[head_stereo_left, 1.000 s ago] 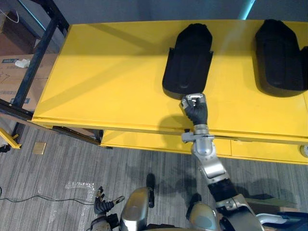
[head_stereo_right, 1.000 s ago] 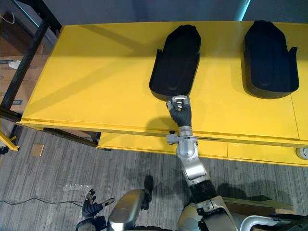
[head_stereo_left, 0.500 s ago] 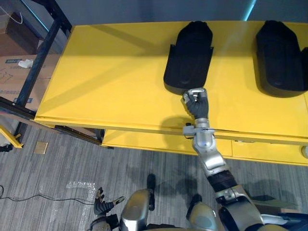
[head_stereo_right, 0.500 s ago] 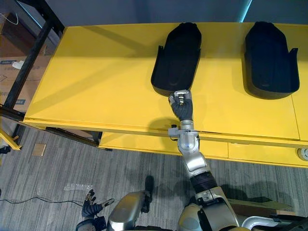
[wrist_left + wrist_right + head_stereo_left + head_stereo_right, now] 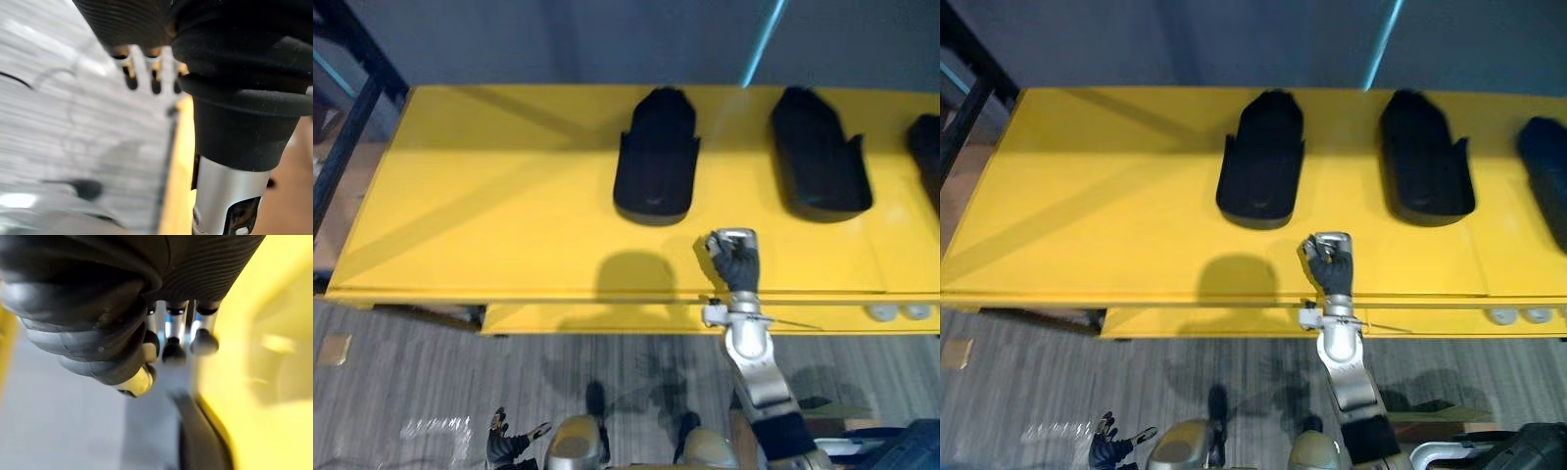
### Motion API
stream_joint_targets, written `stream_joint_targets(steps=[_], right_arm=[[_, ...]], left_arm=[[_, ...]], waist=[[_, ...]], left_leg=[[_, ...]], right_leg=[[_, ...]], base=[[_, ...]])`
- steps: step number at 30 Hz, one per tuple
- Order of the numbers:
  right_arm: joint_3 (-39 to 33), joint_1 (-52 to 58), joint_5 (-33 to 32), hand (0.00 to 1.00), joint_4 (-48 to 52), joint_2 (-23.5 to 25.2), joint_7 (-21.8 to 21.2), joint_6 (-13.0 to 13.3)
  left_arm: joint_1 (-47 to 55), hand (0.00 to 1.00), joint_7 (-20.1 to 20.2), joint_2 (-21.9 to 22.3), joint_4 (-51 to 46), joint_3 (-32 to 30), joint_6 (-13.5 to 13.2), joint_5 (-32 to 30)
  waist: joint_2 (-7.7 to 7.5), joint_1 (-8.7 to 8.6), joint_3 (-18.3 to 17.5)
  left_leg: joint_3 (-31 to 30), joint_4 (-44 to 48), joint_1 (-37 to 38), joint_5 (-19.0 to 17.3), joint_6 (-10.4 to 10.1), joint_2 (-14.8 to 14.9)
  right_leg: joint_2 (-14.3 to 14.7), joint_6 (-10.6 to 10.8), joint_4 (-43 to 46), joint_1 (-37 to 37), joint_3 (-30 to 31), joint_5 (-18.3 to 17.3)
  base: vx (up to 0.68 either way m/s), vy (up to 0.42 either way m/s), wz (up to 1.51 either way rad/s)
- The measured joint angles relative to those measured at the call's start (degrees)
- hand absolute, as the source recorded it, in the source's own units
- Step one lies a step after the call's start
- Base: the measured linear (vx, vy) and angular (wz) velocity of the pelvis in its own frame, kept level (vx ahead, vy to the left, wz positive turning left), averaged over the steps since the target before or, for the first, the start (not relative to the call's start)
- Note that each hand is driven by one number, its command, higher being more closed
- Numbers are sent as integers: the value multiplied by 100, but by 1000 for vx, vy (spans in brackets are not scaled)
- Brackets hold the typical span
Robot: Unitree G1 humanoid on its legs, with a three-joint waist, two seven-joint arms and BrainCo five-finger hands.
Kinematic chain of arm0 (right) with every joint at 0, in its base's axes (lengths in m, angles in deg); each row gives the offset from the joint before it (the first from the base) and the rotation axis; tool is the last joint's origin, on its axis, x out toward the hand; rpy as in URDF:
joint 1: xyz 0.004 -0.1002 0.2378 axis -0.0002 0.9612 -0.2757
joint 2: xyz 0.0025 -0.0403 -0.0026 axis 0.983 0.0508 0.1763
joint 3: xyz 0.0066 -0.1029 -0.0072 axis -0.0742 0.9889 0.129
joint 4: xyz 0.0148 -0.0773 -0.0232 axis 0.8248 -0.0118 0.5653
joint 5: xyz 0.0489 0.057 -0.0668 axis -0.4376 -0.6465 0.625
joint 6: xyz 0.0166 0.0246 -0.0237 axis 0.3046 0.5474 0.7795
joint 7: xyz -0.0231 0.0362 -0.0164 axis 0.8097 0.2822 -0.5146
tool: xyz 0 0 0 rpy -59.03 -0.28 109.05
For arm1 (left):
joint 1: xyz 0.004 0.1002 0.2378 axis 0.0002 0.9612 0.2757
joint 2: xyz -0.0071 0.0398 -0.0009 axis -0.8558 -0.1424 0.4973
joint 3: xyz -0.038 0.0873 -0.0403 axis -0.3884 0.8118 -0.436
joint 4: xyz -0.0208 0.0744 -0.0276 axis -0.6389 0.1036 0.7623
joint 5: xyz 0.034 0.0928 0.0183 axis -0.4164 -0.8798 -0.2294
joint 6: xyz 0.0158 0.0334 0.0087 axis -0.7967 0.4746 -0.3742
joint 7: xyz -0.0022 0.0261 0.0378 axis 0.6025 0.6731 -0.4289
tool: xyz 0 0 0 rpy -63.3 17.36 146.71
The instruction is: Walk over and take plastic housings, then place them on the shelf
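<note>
Three black plastic housings lie on the yellow table: one near the middle, one to its right, and one cut off at the right edge. My right hand hovers over the table's front strip, a short way in front of and to the right of the middle housing, touching neither. Its fingers hang loosely bent and hold nothing. My left hand hangs low over the floor with its fingers relaxed and empty.
A lower yellow ledge runs under the table's front edge. Two small pale round parts sit at its right end. A black frame stands beyond the table's left end. Grey carpet lies in front.
The camera has shifted back and to the right, bringing a third housing into view. My right hand has drawn back from the near end of the middle housing, which stays on the table.
</note>
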Motion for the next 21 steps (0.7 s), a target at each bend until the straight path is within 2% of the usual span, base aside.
stream_joint_targets(steps=[3, 7, 9, 10, 11, 13, 15, 16, 17, 18, 19, 20, 21], right_arm=[[-331, 384, -61, 0, 365, 13, 306, 32], [-1162, 968, -167, 0, 524, 116, 779, -100], [-1652, 1476, -252, 0, 523, 204, 984, -90], [-1766, 1612, -313, 0, 526, 221, 1013, -71], [-1992, 1905, -477, 0, 524, 265, 1048, 89], [-2102, 2070, -587, 0, 534, 274, 1032, 342], [-2072, 2001, -598, 0, 540, 231, 894, 569], [-1967, 1820, -624, 0, 537, 151, 769, 667], [-1739, 1452, -701, 0, 473, -72, 606, 818], [-1502, 1077, -714, 0, 280, -240, 482, 919], [-1408, 904, -714, 0, 161, -326, 435, 924], [-1233, 597, -703, 0, -53, -441, 431, 921], [-1133, 402, -705, 0, -168, -474, 460, 899]], left_arm=[[-132, 0, 5, -48, 210, 30, 81, -192], [-358, 0, 37, -179, 357, 222, 186, -342], [-396, 0, 38, -177, 357, 269, 207, -370], [-404, 0, 39, -175, 356, 332, 206, -369], [-426, 0, 49, -176, 357, 448, 206, -362], [-472, 0, 51, -93, 357, 505, 205, -299], [-564, 0, 50, 10, 335, 620, 186, -75], [-554, 0, 39, 74, 297, 598, 154, 114], [-533, 0, 29, 130, 260, 580, 136, 371], [-506, 0, 6, 183, 246, 512, 130, 616], [-443, 0, 3, 232, 228, 458, 93, 718], [-307, 0, -4, 321, 154, 323, 2, 839], [-218, 0, 2, 321, 126, 305, -77, 813]], waist=[[-20, -191, -200], [-6, -414, -209], [22, -638, -224], [28, -689, -227], [54, -849, -242], [72, -934, -244], [107, -909, -237], [181, -861, -211], [373, -695, -130], [477, -592, -4], [517, -518, 10], [638, -415, 1], [688, -411, -30]], left_leg=[[360, -133, 146, -28, -74, 85], [811, -134, 163, -70, -135, 104], [1061, -135, 165, -77, -145, 108], [1092, -135, 174, -79, -148, 109], [1152, -131, 175, -84, -154, 108], [1233, -46, 164, -120, -167, 108], [1037, 392, -82, -309, -184, 95], [446, 783, -285, -590, -232, 108], [-483, 1306, -472, -1101, -185, 57], [-971, 1753, -563, -1364, -42, -95], [-1213, 1946, -627, -1515, 10, -118], [-1431, 2271, -744, -1721, 38, -118], [-1450, 2522, -886, -1866, 66, -138]], right_leg=[[107, 11, -93, -102, 286, 75], [152, -37, -265, -287, 697, 146], [176, -36, -323, -395, 907, 161], [184, -37, -334, -413, 961, 161], [189, -37, -389, -413, 1033, 161], [203, -37, -452, -442, 1211, 160], [249, -39, -436, -662, 1398, 159], [313, -57, -368, -835, 1564, 177], [493, -83, -291, -1009, 1957, 200], [583, -83, -285, -1027, 2272, 269], [659, -81, -273, -1072, 2402, 308], [770, -46, -217, -1156, 2620, 345], [809, -34, -124, -1301, 2716, 340]], base=[[58, 2, -62], [-32, -23, -64], [-75, -45, -54], [-80, -50, -44], [-71, -45, -33], [-123, -67, -40], [-151, -93, -48], [-168, -96, -112], [-116, -42, -148], [-116, 38, -152], [-116, 90, -125], [-160, 109, -87], [-124, 100, -60]])
